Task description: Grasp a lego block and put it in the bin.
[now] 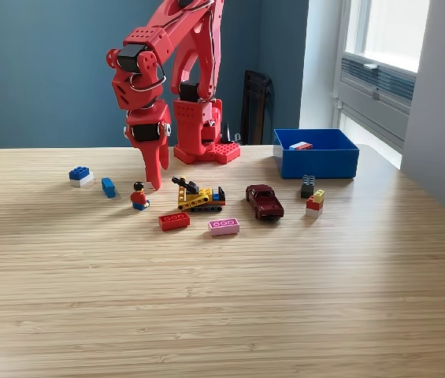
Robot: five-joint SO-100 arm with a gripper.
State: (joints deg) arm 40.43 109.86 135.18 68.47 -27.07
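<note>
Keep the end effector (155, 175) vertical and centre it over one piece before closing; the small figure (139, 196) stands just beside the tip. Whether the jaws are apart cannot be told. The arm is folded, wrist pointing down at the surface (222, 315). The bin (317, 153) sits well apart, toward the exterior view's right.

The red arm folded steeply down from its far base, its hand (153, 169) pointing straight down, tips near the surface.
</note>
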